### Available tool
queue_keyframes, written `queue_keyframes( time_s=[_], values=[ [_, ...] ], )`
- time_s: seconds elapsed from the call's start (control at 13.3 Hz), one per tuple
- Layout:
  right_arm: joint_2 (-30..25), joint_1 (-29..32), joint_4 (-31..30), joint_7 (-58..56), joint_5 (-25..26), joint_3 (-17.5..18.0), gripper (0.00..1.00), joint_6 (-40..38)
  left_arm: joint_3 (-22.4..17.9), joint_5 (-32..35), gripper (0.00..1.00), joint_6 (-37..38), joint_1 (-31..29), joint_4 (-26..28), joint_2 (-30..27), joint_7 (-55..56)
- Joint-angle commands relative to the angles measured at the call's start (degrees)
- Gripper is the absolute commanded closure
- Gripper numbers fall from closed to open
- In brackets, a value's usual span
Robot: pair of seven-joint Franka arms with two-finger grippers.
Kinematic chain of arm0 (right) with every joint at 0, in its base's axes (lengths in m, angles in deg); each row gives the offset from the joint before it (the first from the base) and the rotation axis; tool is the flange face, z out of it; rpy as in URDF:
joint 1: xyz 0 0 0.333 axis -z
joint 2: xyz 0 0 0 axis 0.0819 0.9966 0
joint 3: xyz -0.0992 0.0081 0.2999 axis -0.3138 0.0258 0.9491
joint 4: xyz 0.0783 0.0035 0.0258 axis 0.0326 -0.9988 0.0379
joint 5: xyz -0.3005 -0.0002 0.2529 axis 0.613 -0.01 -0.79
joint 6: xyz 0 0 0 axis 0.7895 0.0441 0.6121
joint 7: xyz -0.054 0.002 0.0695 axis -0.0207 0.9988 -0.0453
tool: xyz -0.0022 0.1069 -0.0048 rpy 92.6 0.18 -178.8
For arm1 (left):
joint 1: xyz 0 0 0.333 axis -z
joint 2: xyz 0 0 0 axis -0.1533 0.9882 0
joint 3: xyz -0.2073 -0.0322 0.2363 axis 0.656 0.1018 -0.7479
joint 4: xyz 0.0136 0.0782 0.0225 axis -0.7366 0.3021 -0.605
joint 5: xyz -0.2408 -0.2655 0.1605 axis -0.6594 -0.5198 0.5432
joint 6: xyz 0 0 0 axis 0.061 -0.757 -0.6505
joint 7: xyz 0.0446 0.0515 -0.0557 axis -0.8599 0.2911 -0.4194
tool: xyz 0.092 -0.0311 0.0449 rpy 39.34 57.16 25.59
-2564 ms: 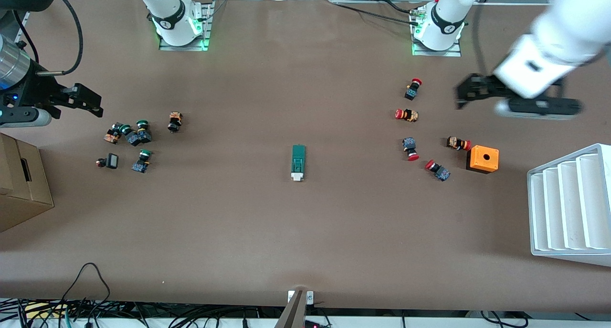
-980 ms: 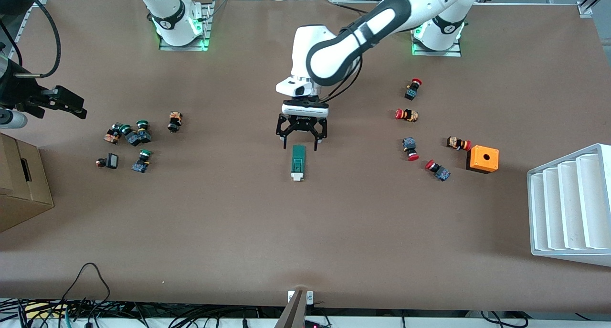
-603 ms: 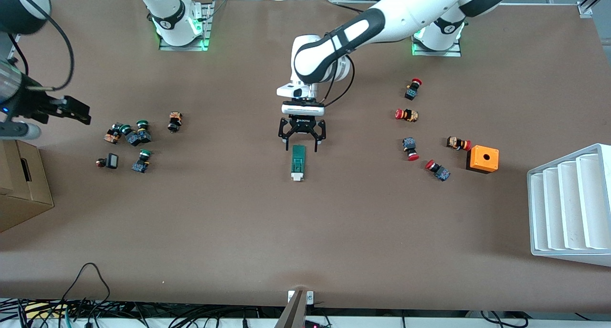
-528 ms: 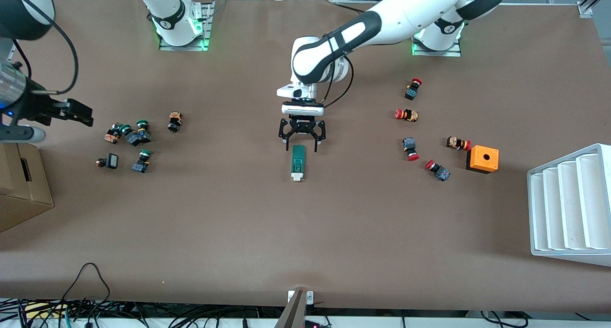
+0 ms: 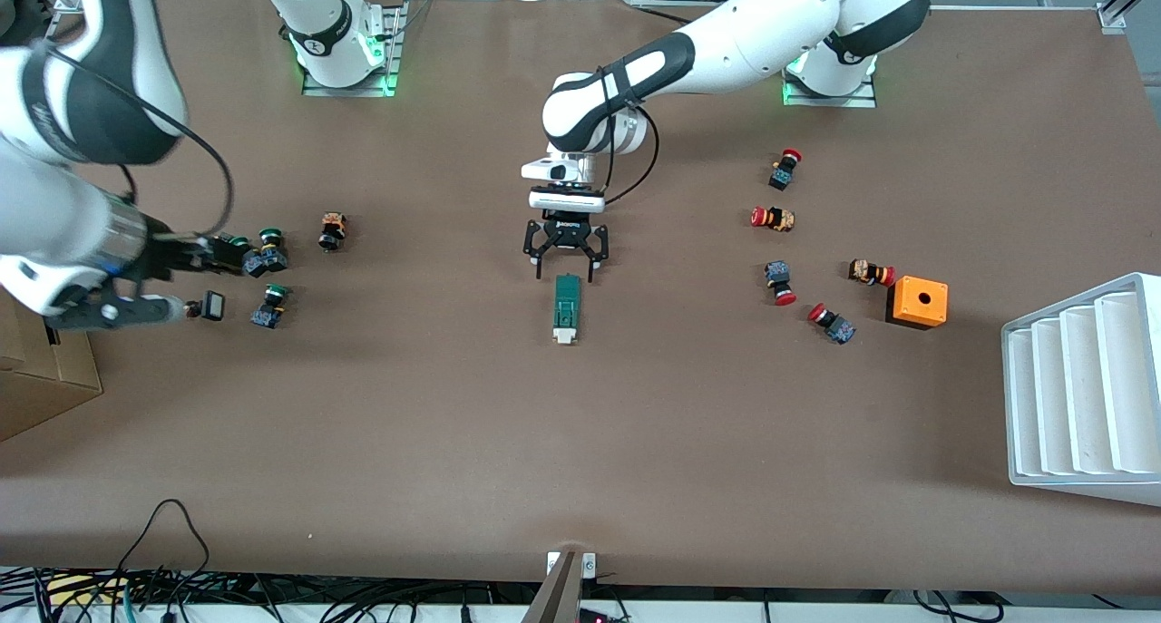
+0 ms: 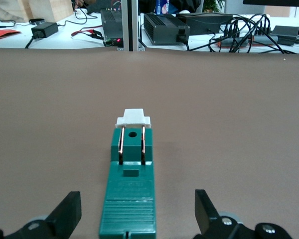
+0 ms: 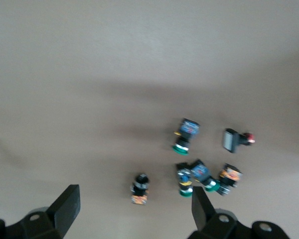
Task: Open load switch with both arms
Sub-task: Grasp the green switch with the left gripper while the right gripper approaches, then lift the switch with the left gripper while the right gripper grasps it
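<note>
The load switch (image 5: pixel 567 307) lies flat mid-table, a slim dark-green block whose white tab points at the front camera. In the left wrist view the load switch (image 6: pixel 131 196) runs away from the camera, its white tab (image 6: pixel 133 117) at the tip. My left gripper (image 5: pixel 562 273) hangs open just over the switch's tab-less end. Its fingers (image 6: pixel 70 211) stand wide on either side of the green body without touching it. My right gripper (image 5: pixel 222 257) is open over the green-capped buttons (image 5: pixel 263 260) at the right arm's end of the table, with nothing between its fingers (image 7: pixel 67 206).
Several red-capped push buttons (image 5: pixel 780 242) and an orange cube with a hole (image 5: pixel 918 302) lie toward the left arm's end. A white ribbed rack (image 5: pixel 1079 387) stands at that end. A cardboard box (image 5: pixel 36 378) sits at the right arm's end.
My right arm has swung in from the table's end to over the green-capped buttons. My left gripper has come across and down, still open, to over the switch's end.
</note>
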Motion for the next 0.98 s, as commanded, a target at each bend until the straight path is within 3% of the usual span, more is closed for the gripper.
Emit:
queue_keyframes(
  time_s=[0.0, 0.23, 0.45, 0.75, 0.9],
  values=[
    [8.7, 0.0, 11.0, 8.0, -7.6, -0.1, 0.01, -1.3, 0.1, 3.8, 0.0, 2.5, 2.2, -5.4, 5.1, 0.8],
    [16.2, -2.5, 17.6, 16.9, -10.1, 0.0, 0.01, -0.2, -0.5, 6.1, 0.0, 2.6, 2.0, -5.2, 5.9, 1.7],
    [25.2, -7.9, 23.9, 33.9, -11.6, 0.0, 0.01, 3.5, -1.2, 6.9, 0.0, 3.2, 1.8, -4.8, 6.2, 1.7],
    [32.4, -16.0, 25.5, 52.7, -14.1, -0.1, 0.03, 12.2, -2.1, 9.2, 0.0, 4.2, 1.8, -4.5, 7.3, 1.7],
    [34.7, -20.0, 25.5, 61.8, -14.3, -0.2, 0.03, 16.5, -2.0, 9.4, 0.06, 4.6, 1.8, -4.5, 7.7, 1.7]
  ],
)
